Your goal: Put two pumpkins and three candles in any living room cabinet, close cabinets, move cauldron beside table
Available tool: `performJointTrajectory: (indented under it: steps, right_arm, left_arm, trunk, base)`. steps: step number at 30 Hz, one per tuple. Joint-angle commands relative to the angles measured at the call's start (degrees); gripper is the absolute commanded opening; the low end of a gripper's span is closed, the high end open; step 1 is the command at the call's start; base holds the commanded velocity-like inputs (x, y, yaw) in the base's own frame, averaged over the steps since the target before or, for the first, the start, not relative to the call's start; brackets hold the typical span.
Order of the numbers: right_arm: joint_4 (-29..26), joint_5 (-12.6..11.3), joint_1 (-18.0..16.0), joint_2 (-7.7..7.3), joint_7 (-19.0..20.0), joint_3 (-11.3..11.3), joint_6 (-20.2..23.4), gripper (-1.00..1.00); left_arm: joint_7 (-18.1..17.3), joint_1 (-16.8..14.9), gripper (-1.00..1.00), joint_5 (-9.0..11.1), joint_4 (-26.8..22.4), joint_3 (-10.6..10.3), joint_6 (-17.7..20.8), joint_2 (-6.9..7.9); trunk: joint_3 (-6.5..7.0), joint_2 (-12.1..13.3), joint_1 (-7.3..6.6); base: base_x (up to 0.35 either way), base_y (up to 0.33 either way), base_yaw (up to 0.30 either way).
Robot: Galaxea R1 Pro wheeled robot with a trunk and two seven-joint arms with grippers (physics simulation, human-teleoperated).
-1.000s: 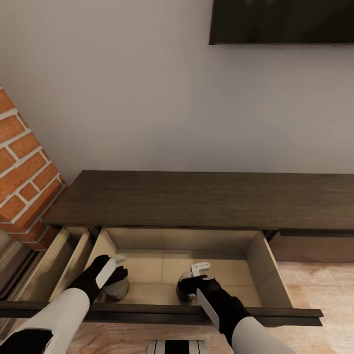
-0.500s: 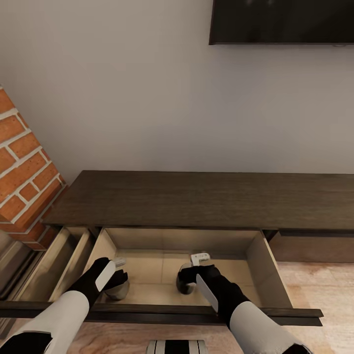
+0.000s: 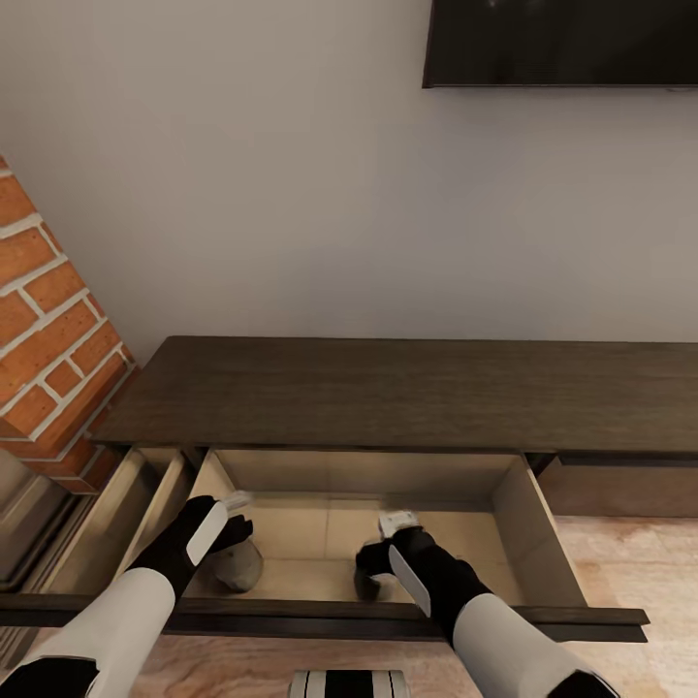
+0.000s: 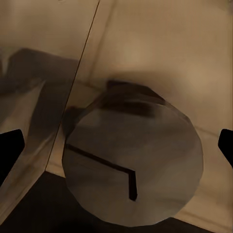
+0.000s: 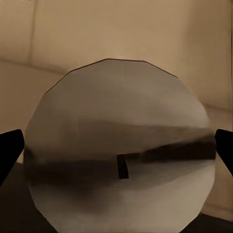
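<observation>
The dark-brown cabinet [image 3: 388,393] has its wide beige-lined drawer [image 3: 528,528] pulled out below me. My left gripper [image 3: 231,528] hangs open in the drawer's left part. Just under it a grey-brown candle [image 3: 239,567] leans tilted on the drawer floor. In the left wrist view that candle [image 4: 131,160] lies apart from both fingertips [image 4: 9,150]. My right gripper [image 3: 380,557] is low in the drawer's middle, shut on a second candle [image 3: 366,582], mostly hidden by the hand. In the right wrist view its flat top [image 5: 121,145] spans the gap between the fingertips [image 5: 9,150].
A second, narrower drawer [image 3: 126,504] stands pulled out at the left, beside the brick fireplace [image 3: 48,320]. A dark screen [image 3: 562,44] hangs on the wall above. My forearms cross over the drawer's front panel [image 3: 320,618]. Wooden floor [image 3: 630,562] lies at the right.
The view has shifted slightly. The right gripper sank a little lower into the drawer. The left candle, upright half a second ago, has come free and tipped over.
</observation>
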Motion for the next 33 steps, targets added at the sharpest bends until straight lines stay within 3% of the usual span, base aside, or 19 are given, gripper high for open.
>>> performJointTrajectory:
  steps: [1,8,22,23,27,33]
  right_arm:
    - [0.56,-0.11,-0.01,0.01,0.02,0.0,-0.87,-1.0]
    - [5.57,-0.05,-0.01,0.01,0.1,0.09,-9.97,-1.0]
    - [6.41,-0.07,-0.01,0.01,0.15,0.23,-15.22,-1.0]
    - [6.44,-0.09,-0.01,0.01,0.13,0.24,-15.31,1.0]
    - [6.51,-0.11,-0.01,0.01,0.11,0.26,-15.47,1.0]
    - [6.51,-0.11,-0.01,0.01,0.11,0.26,-15.34,1.0]
  left_arm:
    - [0.0,0.0,1.0,0.0,0.0,0.0,0.0,0.0]
    - [0.0,0.0,1.0,0.0,0.01,0.0,0.0,-0.03]
    - [0.0,0.0,1.0,0.0,0.05,0.07,0.01,0.0]
    - [0.0,0.0,1.0,0.02,0.04,0.08,0.04,0.0]
    - [0.0,0.0,1.0,0.07,-0.08,0.15,2.37,0.0]
    - [0.0,0.0,1.0,0.09,-0.11,0.17,2.87,0.0]
  trunk:
    - [0.0,0.0,0.0]
    - [0.0,0.0,0.0]
    - [0.0,0.0,0.0]
    - [0.0,0.0,0.0]
    - [0.0,0.0,0.0]
    - [0.0,0.0,0.0]
  base:
    - [0.0,0.002,0.0]
    - [0.0,0.0,0.0]
    - [0.0,0.0,0.0]
    - [0.0,0.0,0.0]
    - [0.0,0.0,0.0]
    - [0.0,0.0,0.0]
